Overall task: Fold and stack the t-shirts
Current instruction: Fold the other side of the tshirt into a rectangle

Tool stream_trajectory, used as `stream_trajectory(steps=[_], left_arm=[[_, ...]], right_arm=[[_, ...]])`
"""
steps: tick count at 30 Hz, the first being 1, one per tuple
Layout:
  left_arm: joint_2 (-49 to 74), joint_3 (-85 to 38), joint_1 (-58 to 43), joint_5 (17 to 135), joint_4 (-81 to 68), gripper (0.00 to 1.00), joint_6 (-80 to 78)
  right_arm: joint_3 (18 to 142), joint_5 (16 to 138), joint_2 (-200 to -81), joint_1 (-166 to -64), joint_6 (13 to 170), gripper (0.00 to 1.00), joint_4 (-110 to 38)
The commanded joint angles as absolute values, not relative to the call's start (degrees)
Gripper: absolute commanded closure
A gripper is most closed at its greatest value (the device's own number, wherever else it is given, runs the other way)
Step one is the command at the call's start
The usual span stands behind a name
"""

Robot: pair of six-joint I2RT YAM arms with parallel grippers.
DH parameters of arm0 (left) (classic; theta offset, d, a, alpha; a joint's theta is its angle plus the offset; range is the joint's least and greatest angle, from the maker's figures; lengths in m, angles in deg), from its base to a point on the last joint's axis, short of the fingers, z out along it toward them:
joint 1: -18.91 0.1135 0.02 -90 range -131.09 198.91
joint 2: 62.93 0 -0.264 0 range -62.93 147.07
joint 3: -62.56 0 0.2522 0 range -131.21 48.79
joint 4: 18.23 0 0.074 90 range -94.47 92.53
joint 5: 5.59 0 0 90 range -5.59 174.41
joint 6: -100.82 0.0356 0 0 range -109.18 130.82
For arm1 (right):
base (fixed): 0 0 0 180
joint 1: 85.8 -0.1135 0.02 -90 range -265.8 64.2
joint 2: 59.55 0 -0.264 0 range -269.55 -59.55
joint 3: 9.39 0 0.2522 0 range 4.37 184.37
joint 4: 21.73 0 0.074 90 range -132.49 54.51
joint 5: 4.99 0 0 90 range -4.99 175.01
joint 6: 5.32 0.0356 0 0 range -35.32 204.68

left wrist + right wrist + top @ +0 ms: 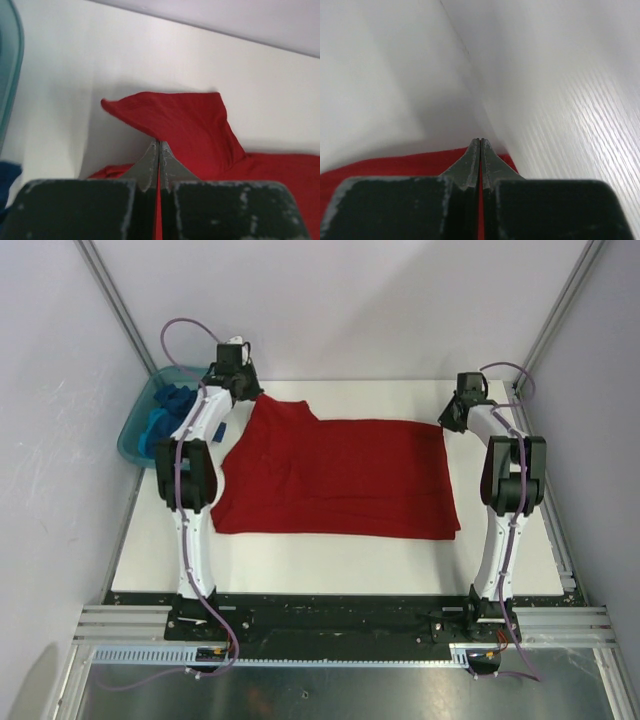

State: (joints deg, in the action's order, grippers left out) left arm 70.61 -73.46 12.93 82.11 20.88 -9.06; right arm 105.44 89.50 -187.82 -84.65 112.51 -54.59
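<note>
The large red t-shirt [340, 475] lies spread flat across the middle of the white table [330, 560]. My left gripper [252, 397] is shut on its far left sleeve. In the left wrist view that sleeve [190, 120] tents up to the closed tips of the left gripper [159, 141]. My right gripper [447, 423] is shut at the shirt's far right corner. In the right wrist view red cloth [395, 165] shows under and between the right gripper's [480, 140] closed fingers. Blue t-shirts [165, 410] lie bunched in the tub.
A translucent teal tub [135, 435] stands off the table's far left corner, close beside the left arm; its rim [10, 75] shows in the left wrist view. White walls enclose the back and both sides. A metal rail runs along the near edge.
</note>
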Motion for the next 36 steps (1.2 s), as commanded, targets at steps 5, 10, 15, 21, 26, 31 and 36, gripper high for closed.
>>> stream_trajectory(steps=[5, 10, 15, 21, 26, 31, 36], left_arm=[[54.01, -57.91, 12.66, 81.33, 16.57, 1.0, -6.34], [46.79, -48.11, 12.59, 81.87, 15.36, 1.0, -6.99], [39.0, -36.78, 12.19, 83.28, 14.46, 1.0, -7.81], [32.2, -24.78, 11.63, 85.66, 13.81, 1.0, -9.37], [30.8, -21.38, 11.07, 86.96, 13.66, 1.0, -10.02], [28.52, -22.86, 11.04, 89.47, 13.71, 1.0, -9.73], [24.32, -21.96, 11.04, 92.07, 13.85, 1.0, -9.75]], right_arm=[[94.37, 90.08, -173.33, -84.65, 114.8, 1.0, -51.37], [89.73, 91.61, -168.72, -85.01, 115.46, 1.0, -53.95], [83.88, 92.76, -165.08, -85.49, 115.92, 1.0, -55.64], [77.72, 93.69, -161.68, -85.59, 116.91, 1.0, -57.26], [74.99, 93.48, -161.48, -85.58, 117.07, 1.0, -57.69], [74.9, 93.2, -159.37, -85.58, 116.9, 1.0, -57.92], [74.86, 92.7, -156.77, -85.07, 116.91, 1.0, -59.7]])
